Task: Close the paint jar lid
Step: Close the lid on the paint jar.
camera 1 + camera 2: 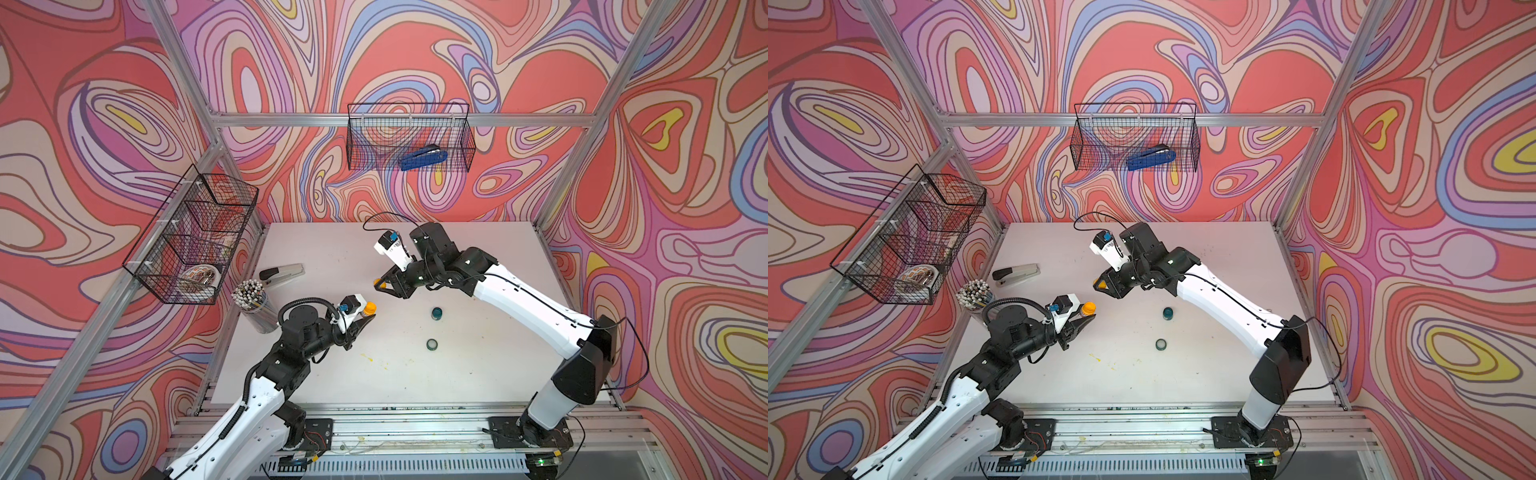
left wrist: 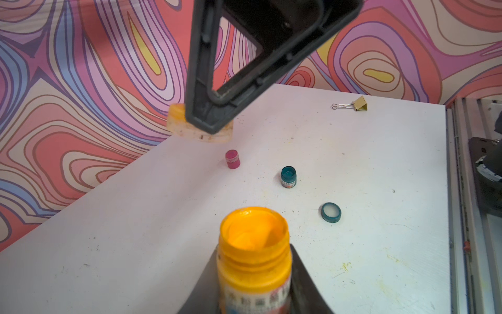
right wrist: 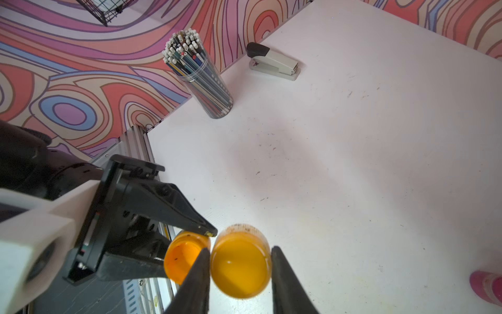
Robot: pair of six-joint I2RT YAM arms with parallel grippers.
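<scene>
**A:** What's the room like?

**B:** There's a white counter [image 1: 478, 374], scuffed and flecked with yellow. An aluminium frame [image 1: 332, 119] and swirling red, pink and lilac walls [image 1: 415, 50] box it in. Two wire baskets hang there, a back basket [image 1: 365, 143] and a side basket [image 1: 166, 253].

**A:** And the arms?

**B:** Both reach in over the counter. The left hand [image 1: 365, 319] is clamped on the body of the open yellow paint jar [image 2: 254, 244], held mouth up over the counter's left part. The right hand [image 1: 382, 286] angles down toward it and pinches the yellow lid [image 3: 240, 261] between its fingers. The lid is near the jar's mouth but not on it.

**A:** Counts?

**B:** Three jars: the yellow one, a teal jar [image 1: 437, 313] and a pink jar [image 2: 232, 159]. Two loose lids: the yellow one, and a teal lid [image 1: 432, 344] lying near the teal jar. Two staplers: a grey stapler [image 1: 281, 274] on the counter and a blue stapler [image 1: 424, 160] in the back basket. One pencil tub [image 1: 253, 305] and one binder clip [image 2: 360, 103].
</scene>
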